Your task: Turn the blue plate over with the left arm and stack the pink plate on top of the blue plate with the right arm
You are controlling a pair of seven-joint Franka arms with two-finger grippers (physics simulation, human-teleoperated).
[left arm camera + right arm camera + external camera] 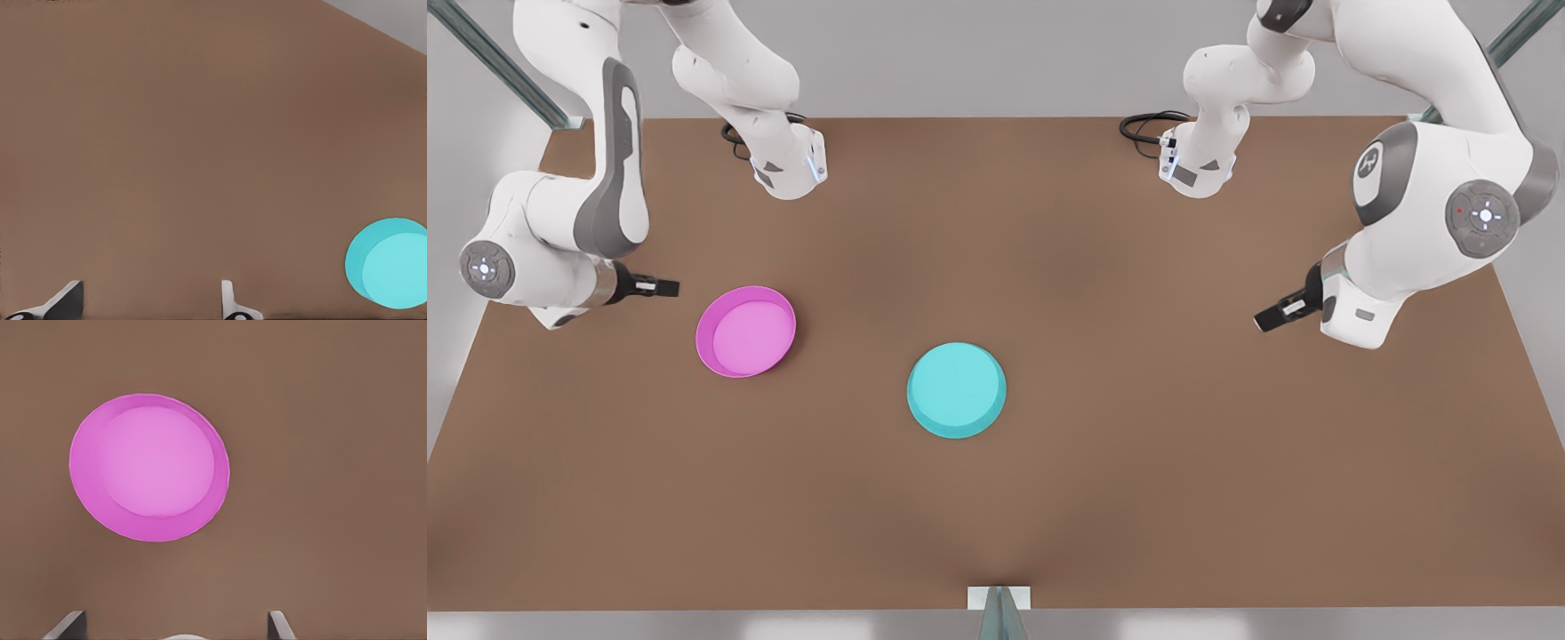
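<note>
Blue plate lying base-up on the brown surface, well apart from the left pincer and untouched by it. Seen in the left wrist view as a turquoise disc off to one side of that pincer's line, beyond the two fingertips, which stood wide apart with only bare surface between them. Left arm, marked by the round logo on its grey elbow cover, poised at the front view's right, pincer clear of the surface and pointed toward the middle.

Pink plate resting rim-up on the same surface, just ahead of the right pincer and near it, though not touching. Caught in the right wrist view as a full magenta circle ahead of the spread fingertips, the inner floor paler than the surrounding rim. Fingers parted, gripping nothing. Right arm, carrying the long plain grey panel, held at the front view's left, pincer level and aimed toward the pink plate.

Plates apart from each other, pink nearer the right pincer, blue farther out toward the middle of the surface, between the two pincers. Black cables coiled at the arm bases along the far edge.
</note>
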